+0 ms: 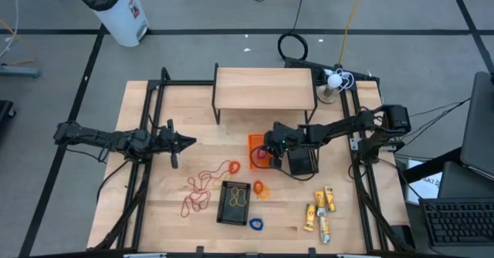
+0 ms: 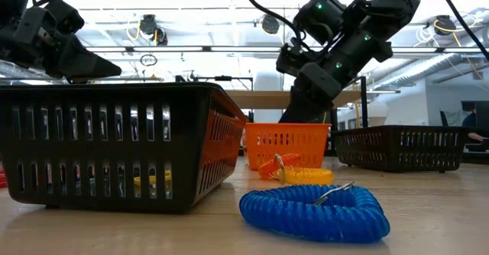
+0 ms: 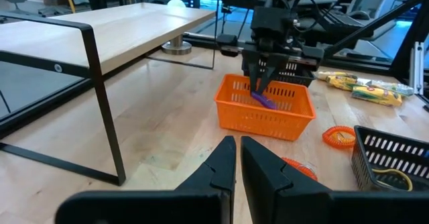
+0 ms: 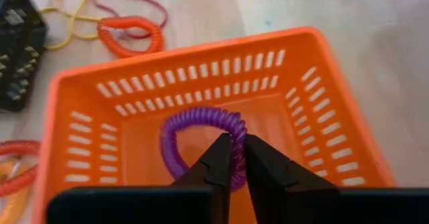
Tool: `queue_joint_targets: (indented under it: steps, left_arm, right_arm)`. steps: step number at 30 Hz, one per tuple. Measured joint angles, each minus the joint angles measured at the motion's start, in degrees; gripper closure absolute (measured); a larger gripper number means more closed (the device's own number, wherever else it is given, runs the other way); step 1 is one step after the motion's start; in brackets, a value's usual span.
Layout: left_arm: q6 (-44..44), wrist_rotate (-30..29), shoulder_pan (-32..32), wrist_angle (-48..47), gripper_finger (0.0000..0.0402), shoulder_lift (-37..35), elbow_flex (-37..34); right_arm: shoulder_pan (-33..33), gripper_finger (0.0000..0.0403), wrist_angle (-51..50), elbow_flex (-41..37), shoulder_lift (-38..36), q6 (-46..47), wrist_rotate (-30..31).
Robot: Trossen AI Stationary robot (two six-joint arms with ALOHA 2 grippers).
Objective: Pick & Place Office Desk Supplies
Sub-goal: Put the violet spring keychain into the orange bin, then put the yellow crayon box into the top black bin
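Right gripper [image 4: 232,158] hangs over the orange basket [image 4: 87,127] at mid-surface, fingers nearly together and pinching the purple coil [image 4: 179,126], which hangs inside the basket. Left wrist view confirms the coil dangling from those fingers. Left gripper [image 1: 185,141] waits well left of the basket, above the surface, fingers clenched on nothing. Black basket [image 1: 235,202] sits nearer, with a yellow loop inside. Orange coil [image 1: 258,188] lies just right of the black basket; blue coil [image 1: 255,224] lies at its near right corner. Red bands [image 1: 202,182] lie loose to its left. Yellow packets [image 1: 321,208] lie near right. Wooden shelf [image 1: 265,87] stands at the far side.
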Motion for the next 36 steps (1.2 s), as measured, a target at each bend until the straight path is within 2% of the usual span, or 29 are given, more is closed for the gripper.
queue_joint_targets:
  steps: [4, 8, 11, 15, 19, 24, 27, 34, 36]
  left_arm:
    - [0.0, 0.0, 0.0, 0.0, 0.0376, 0.0, 0.0]
    - [-0.2, 0.0, 0.0, 0.0, 0.0376, 0.0, 0.0]
    - [-0.8, 0.0, 0.0, 0.0, 0.0376, 0.0, 0.0]
    - [-0.8, 0.0, 0.0, -0.1, 0.0376, 0.0, 0.0]
    - [-3.4, 0.0, 0.0, -1.3, 0.0376, 0.0, 0.0]
    - [-4.4, 0.0, 0.0, -1.8, 0.0376, 0.0, 0.0]
    - [-3.7, 0.0, 0.0, -1.9, 0.0376, 0.0, 0.0]
    - [-3.6, 0.0, 0.0, -1.9, 0.0376, 0.0, 0.0]
    - [-3.5, 0.0, 0.0, -1.9, 0.0376, 0.0, 0.0]
  right_arm:
    - [0.4, 0.0317, -0.5, 0.0, -0.4, 1.1, 2.9]
    - [0.5, 0.0266, 0.6, 0.0, -0.6, 2.5, 2.9]
    - [0.5, 0.0246, -0.1, 0.0, -2.2, 2.5, 2.8]
    - [1.0, 0.0240, 0.2, 0.0, -7.3, 2.5, 2.7]
    - [2.9, 0.0251, 1.2, 0.0, -14.3, -0.1, 2.2]
    - [5.5, 0.0279, 3.0, 0.0, -24.5, -5.7, -5.2]
    - [6.9, 0.0303, 4.7, -0.5, -30.0, -5.8, -6.0]
    - [8.9, 0.0387, 14.5, -8.2, -42.4, -4.7, -6.0]
    - [9.1, 0.0397, 16.3, -11.1, -45.8, -4.2, -5.9]
